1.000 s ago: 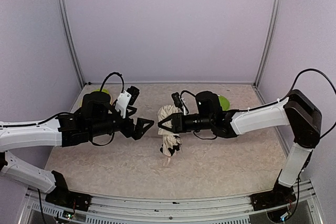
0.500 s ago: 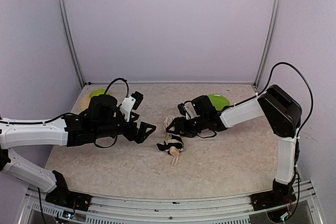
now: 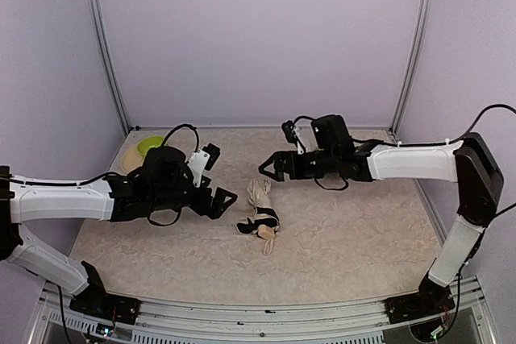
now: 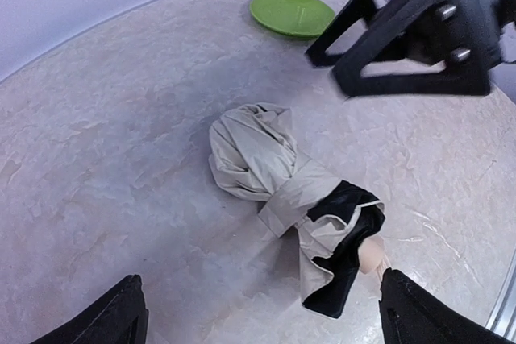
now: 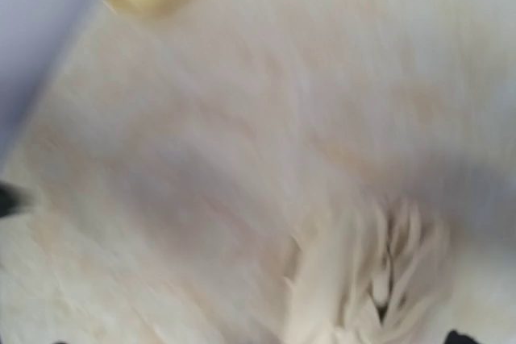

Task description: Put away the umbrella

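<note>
Right end effector gaped empty near the umbrella; a good grasp would need its bundled middle, not loose fabric.

the umbrella lies on the table, its knob end toward the near edge. the left gripper is just left of the umbrella and apart from it. the right gripper is behind the umbrella. a plate lies far behind and left of the umbrella.

The pale marbled bench carries the folded umbrella near its middle, a green plate toward the far-right corner, and a yellow-green dish in the far-left corner.
</note>
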You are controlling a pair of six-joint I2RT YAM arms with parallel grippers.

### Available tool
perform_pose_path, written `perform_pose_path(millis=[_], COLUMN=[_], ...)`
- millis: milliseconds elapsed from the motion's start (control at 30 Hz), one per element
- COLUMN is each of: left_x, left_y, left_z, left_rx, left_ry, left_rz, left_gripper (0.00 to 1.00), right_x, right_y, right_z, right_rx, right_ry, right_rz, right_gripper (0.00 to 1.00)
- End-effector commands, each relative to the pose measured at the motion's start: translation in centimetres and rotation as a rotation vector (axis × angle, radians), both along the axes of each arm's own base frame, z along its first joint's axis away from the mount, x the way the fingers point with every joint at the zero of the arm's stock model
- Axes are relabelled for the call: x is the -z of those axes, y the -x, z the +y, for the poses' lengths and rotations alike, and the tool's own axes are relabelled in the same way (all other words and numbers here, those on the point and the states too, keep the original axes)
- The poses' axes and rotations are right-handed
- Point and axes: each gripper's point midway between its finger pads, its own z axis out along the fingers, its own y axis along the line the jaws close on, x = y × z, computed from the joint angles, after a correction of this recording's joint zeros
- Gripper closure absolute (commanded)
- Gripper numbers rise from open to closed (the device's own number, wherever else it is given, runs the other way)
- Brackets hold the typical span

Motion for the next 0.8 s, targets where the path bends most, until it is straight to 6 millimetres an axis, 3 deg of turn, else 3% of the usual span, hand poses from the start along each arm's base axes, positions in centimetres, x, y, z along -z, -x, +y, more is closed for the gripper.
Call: perform_pose_path(millis=[0,100,200,333,367,433,500,700,767], left_x=[-2.1,-3.8,-5.3,-6.6,-6.7,-6.5,-6.1,-2.2,-3.1], left_y=[-2.8,-6.2,-10.2,-13.8,-14.2,-14.7,-14.8,-13.1,-13.0], left_z=[2.2,5.7,10.5,17.7,19.5,22.6,25.5,28.7,29.2], left_rx=[-0.077,-0.185,-0.335,-0.548,-0.599,-0.684,-0.771,-0.849,-0.845], left_ry=[0.048,0.066,0.076,0.087,0.094,0.116,0.112,0.06,0.088], left_rz=[-0.043,-0.079,-0.102,-0.195,-0.221,-0.269,-0.326,-0.43,-0.475], left_gripper=[0.02,0.01,0.01,0.01,0.01,0.01,0.01,0.01,0.01], right_x=[-7.1,-7.1,-7.0,-9.0,-8.0,-7.8,-7.3,-3.8,-2.7], right_y=[-1.0,-3.2,-4.9,-4.0,-3.1,-2.0,-1.2,0.0,0.0], right_z=[-5.0,-12.3,-21.0,-30.0,-31.7,-34.1,-35.3,-36.7,-36.6], right_rx=[0.055,0.197,0.388,0.579,0.621,0.699,0.739,0.77,0.749], right_ry=[0.015,0.077,0.148,0.147,0.17,0.215,0.25,0.318,0.305], right_rz=[-0.261,-0.339,-0.433,-0.65,-0.684,-0.777,-0.847,-0.918,-0.926], right_gripper=[0.0,0.0,0.0,0.0,0.0,0.0,0.0,0.0,0.0])
